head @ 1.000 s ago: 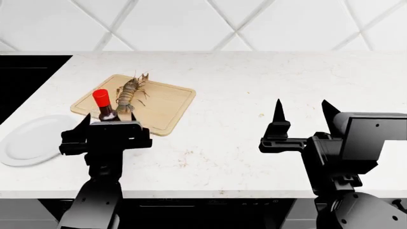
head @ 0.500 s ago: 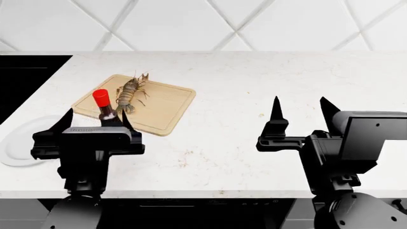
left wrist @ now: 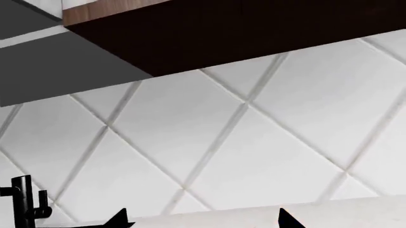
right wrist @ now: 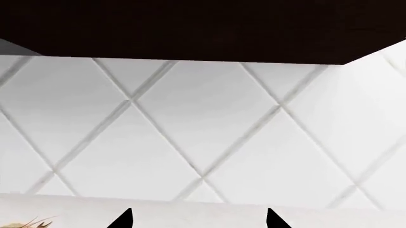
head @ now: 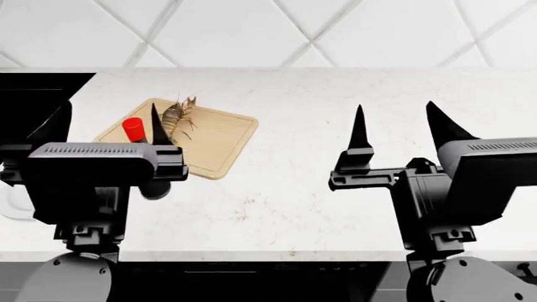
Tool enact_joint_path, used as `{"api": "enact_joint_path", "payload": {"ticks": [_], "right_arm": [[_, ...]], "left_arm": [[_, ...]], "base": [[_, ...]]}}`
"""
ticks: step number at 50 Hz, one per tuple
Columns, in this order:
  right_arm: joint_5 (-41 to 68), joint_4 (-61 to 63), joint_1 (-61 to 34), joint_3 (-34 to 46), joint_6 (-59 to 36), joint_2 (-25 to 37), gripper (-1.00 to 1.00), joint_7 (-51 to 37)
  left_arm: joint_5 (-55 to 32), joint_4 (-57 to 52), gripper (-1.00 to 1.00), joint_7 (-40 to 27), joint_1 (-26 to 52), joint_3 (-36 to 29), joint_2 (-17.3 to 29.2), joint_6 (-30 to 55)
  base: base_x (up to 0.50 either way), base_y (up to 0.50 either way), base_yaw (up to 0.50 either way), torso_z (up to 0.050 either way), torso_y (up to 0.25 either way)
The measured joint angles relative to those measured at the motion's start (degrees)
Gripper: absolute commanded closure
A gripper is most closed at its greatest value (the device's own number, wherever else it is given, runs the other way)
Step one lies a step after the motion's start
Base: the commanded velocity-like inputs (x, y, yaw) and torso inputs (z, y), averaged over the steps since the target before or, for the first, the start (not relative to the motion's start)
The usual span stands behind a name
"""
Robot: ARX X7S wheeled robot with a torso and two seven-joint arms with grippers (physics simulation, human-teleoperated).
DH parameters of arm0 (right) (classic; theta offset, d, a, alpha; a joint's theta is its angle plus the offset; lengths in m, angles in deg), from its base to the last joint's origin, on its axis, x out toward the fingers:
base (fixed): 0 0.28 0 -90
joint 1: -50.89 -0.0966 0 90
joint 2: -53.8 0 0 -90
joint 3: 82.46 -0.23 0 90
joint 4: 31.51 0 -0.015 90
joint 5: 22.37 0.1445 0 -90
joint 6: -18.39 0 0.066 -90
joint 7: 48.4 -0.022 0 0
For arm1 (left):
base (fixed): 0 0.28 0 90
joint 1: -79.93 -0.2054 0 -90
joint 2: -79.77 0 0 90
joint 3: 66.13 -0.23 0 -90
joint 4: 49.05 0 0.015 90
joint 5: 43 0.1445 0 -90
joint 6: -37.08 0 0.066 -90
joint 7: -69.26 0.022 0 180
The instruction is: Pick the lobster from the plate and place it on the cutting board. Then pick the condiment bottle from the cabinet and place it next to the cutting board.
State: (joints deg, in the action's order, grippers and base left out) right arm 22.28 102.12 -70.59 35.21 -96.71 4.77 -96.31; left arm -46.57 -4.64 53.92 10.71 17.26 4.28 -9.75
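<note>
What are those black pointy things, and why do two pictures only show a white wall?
Those are a robot's two hands, called grippers. The head camera looks down at the left gripper and the right gripper, both open and holding nothing. The other two pictures come from small cameras by each hand, aimed at the tiled wall. On the white counter lies a cutting board with a lobster on it. A condiment bottle with a red cap stands at the board's edge, and a plate peeks out behind the left arm.
</note>
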Motion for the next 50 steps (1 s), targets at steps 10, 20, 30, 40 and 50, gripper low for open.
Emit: {"api": "enact_joint_path", "payload": {"ticks": [10,20,30,40,50], "right_arm": [[-1.3,1.5,-1.3,0.3,0.3,-0.3,-1.0,0.0],[-1.3,3.2,-2.4,0.0,0.3,-0.3,-1.0,-0.3],[-1.1,4.5,-3.2,-0.3,0.3,-0.4,-1.0,-0.8],[-0.8,5.2,-5.1,-0.7,-0.2,-0.6,-1.0,-1.0],[0.2,5.2,-9.5,-0.8,-2.3,-1.1,-1.0,-1.1]], "left_arm": [[-1.2,-2.7,-1.0,0.2,2.9,-0.2,-0.5,3.1],[-2.2,-4.8,-1.0,0.2,5.6,-0.6,-0.9,5.7],[-3.0,-6.3,-1.0,0.1,7.1,-0.9,-1.2,7.2],[-3.7,-7.7,-1.0,0.0,8.6,-0.9,-1.3,8.7],[-4.2,-8.6,-1.0,-0.1,10.9,-1.3,-1.1,10.4]], "base": [[0.0,0.0,0.0,0.0,0.0],[0.0,0.0,0.0,0.0,0.0],[0.0,0.0,0.0,0.0,0.0],[0.0,0.0,0.0,0.0,0.0],[0.0,0.0,0.0,0.0,0.0]]}}
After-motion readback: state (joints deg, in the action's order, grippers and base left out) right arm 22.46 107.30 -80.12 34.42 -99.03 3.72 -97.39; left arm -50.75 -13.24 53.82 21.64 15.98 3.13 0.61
